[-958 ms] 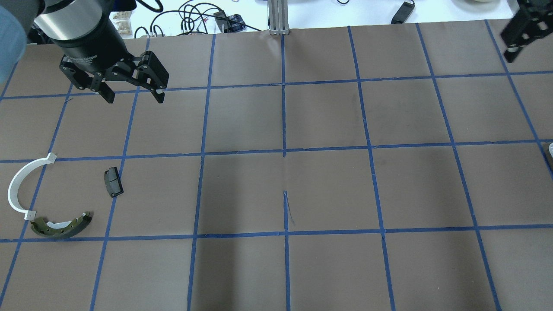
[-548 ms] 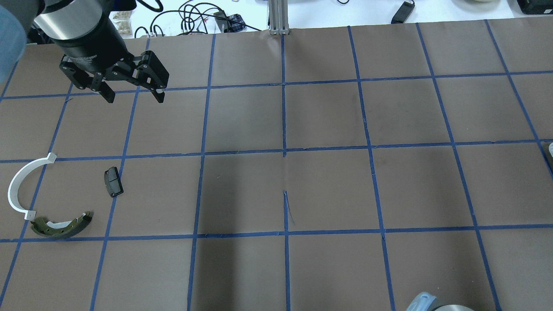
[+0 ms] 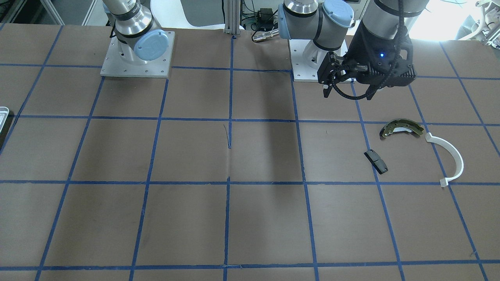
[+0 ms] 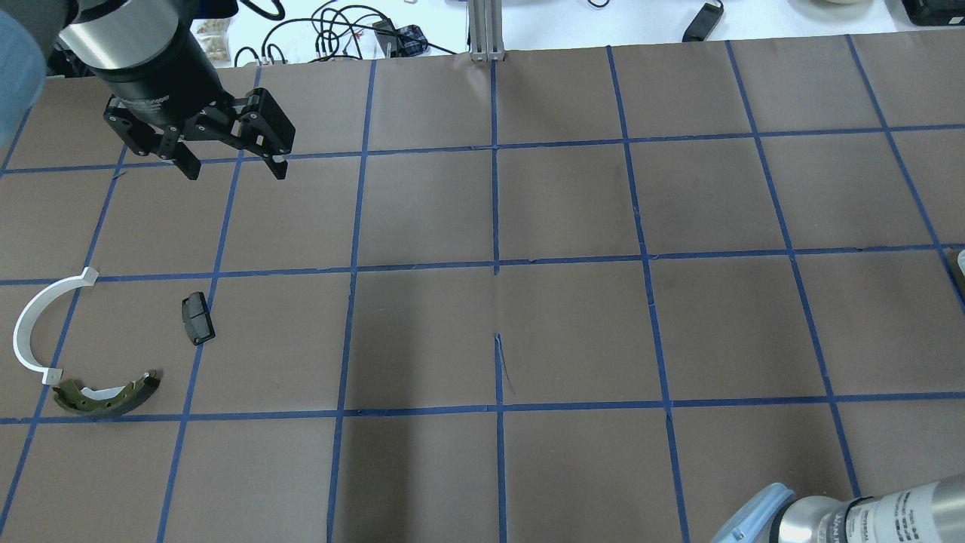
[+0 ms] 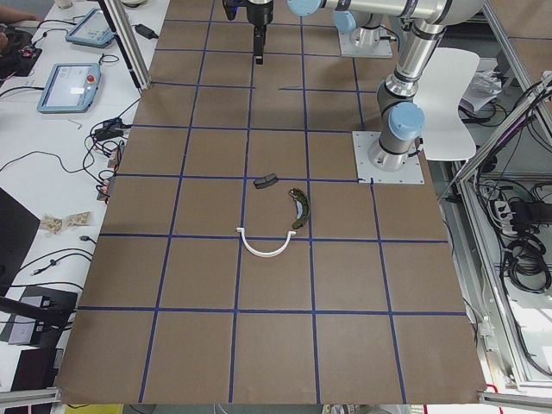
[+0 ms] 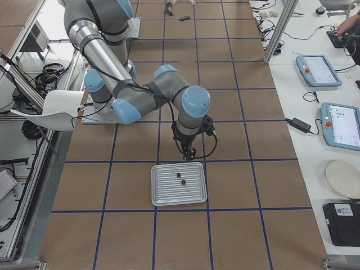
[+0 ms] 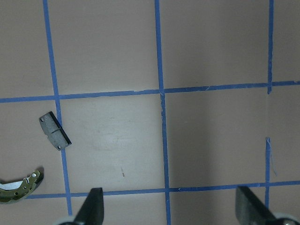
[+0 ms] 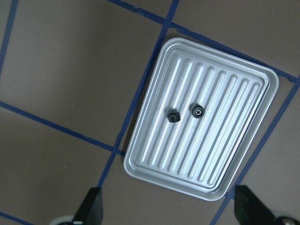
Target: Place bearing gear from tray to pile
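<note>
The silvery ribbed tray point(image 8: 201, 126) lies under my right gripper point(image 8: 171, 211), which hovers above it, open and empty. Two small black gears lie apart near its middle: one with a pale centre point(image 8: 198, 111) and a plain one point(image 8: 174, 116). The exterior right view shows the tray point(image 6: 169, 197) and this gripper point(image 6: 188, 152). The pile is an olive-gold brake shoe point(image 4: 105, 396), a white half-ring point(image 4: 26, 324) and a black pad point(image 4: 197, 317). My left gripper point(image 4: 230, 162) is open and empty, high beyond the pile; the pad point(image 7: 55, 131) shows in its wrist view.
The table is brown paper with a blue tape grid. A sliver of the tray shows at the overhead view's right edge point(image 4: 961, 260). My right arm's elbow point(image 4: 829, 516) enters at the bottom right. Cables and an aluminium post point(image 4: 486, 30) stand along the far edge.
My right gripper has left the overhead view's top right corner, and the right arm's elbow has come in at the bottom right. The left gripper and the pile have not moved.
</note>
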Robot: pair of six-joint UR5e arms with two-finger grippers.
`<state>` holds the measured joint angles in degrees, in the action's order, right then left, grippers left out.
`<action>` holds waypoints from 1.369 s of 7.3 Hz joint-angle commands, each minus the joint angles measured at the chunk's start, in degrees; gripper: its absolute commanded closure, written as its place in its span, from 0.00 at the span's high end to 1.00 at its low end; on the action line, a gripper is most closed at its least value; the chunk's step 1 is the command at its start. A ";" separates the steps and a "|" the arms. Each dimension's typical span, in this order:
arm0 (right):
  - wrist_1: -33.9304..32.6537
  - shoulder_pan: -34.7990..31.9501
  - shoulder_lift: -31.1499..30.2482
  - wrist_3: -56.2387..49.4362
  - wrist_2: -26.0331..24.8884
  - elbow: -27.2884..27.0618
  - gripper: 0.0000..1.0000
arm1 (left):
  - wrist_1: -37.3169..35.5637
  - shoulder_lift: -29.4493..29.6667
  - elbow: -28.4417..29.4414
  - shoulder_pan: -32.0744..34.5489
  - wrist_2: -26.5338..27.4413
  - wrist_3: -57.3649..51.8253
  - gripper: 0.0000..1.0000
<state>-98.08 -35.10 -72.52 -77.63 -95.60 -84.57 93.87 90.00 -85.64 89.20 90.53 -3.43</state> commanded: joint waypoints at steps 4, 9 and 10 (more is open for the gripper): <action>-23.30 1.70 9.41 -2.35 1.55 -12.72 0.96 | 0.00 0.00 0.03 0.00 0.00 0.00 1.00; -28.66 1.70 9.50 -2.97 2.00 -17.21 0.68 | 0.00 0.00 -0.14 0.09 0.00 0.00 1.00; -28.58 1.70 9.76 -3.06 1.82 -17.21 0.60 | 0.00 0.00 -0.14 0.09 0.00 0.00 1.00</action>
<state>-126.56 -33.40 -62.96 -80.58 -93.66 -101.69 93.87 90.00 -85.75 89.28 90.53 -3.43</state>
